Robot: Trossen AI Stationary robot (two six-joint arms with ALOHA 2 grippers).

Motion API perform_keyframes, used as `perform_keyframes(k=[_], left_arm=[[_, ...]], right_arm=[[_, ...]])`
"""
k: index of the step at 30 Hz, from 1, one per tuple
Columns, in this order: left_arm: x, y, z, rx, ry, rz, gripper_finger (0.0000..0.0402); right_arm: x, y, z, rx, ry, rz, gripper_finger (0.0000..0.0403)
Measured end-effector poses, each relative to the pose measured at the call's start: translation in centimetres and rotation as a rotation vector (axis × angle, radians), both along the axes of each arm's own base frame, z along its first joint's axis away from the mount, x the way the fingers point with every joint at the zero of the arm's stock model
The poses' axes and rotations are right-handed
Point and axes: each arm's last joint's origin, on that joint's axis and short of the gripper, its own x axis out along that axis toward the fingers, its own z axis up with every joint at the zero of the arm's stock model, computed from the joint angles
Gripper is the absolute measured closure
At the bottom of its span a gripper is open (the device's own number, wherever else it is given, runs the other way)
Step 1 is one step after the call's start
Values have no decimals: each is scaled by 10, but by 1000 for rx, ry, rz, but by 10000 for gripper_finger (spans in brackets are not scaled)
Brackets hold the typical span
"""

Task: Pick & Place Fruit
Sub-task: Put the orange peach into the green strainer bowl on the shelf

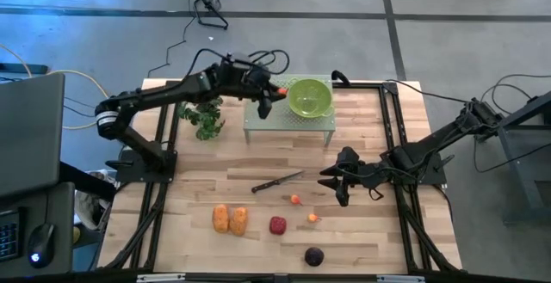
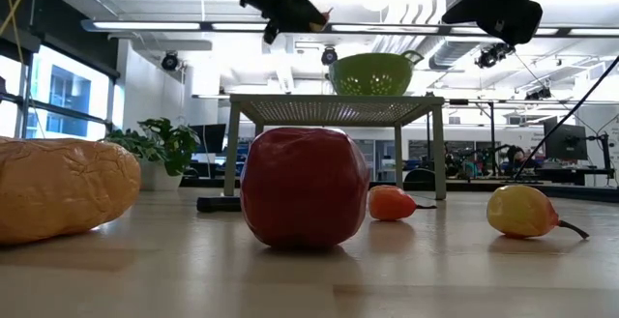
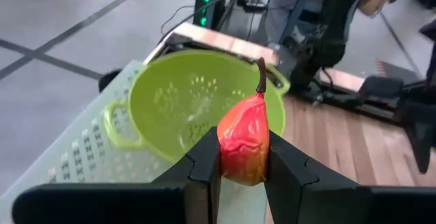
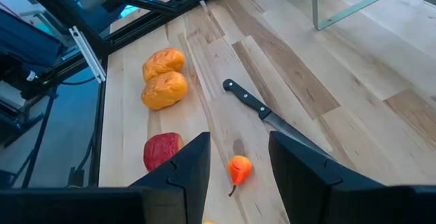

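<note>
A wooden table (image 1: 362, 231) stood on grey floor, holding 2 orange pieces (image 1: 230, 219) lower left. The green colander (image 1: 309, 96) (upper centre, on a perforated stand (image 1: 258, 121)) sat empty. The left gripper (image 3: 242, 161) pinched a small red pear (image 3: 243, 146) beside it; the right gripper (image 4: 236, 156) hung parted, holding nothing.

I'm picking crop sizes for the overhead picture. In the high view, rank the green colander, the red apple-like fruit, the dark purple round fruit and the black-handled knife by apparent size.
1. Green plastic colander
2. Black-handled knife, long but thin
3. Red apple-like fruit and dark purple round fruit: they look alike, so no ranking.
</note>
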Motion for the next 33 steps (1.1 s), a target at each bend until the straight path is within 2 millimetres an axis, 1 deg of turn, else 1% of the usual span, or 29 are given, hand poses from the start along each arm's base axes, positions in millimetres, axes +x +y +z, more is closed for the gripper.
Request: perform_keyframes(k=[6, 12, 14, 20, 25, 28, 33], left_arm=[[7, 14, 29, 20, -76, -12, 328], [17, 18, 47, 0, -48, -10, 328], [21, 20, 49, -10, -32, -9, 328], [31, 25, 37, -56, 31, 2, 328], [43, 30, 12, -108, 129, 6, 329], [49, 33, 2, -138, 152, 9, 330], [60, 38, -19, -173, 203, 16, 330]], right_arm=[[0, 0, 0, -1, 0, -1, 259], [0, 0, 0, -1, 0, -2, 259], [0, 0, 0, -2, 0, -2, 259], [0, 0, 0, -1, 1, -1, 259], [0, 0, 0, -1, 1, -1, 259], [0, 0, 0, -1, 1, -2, 259], [0, 0, 0, -2, 0, -3, 259]])
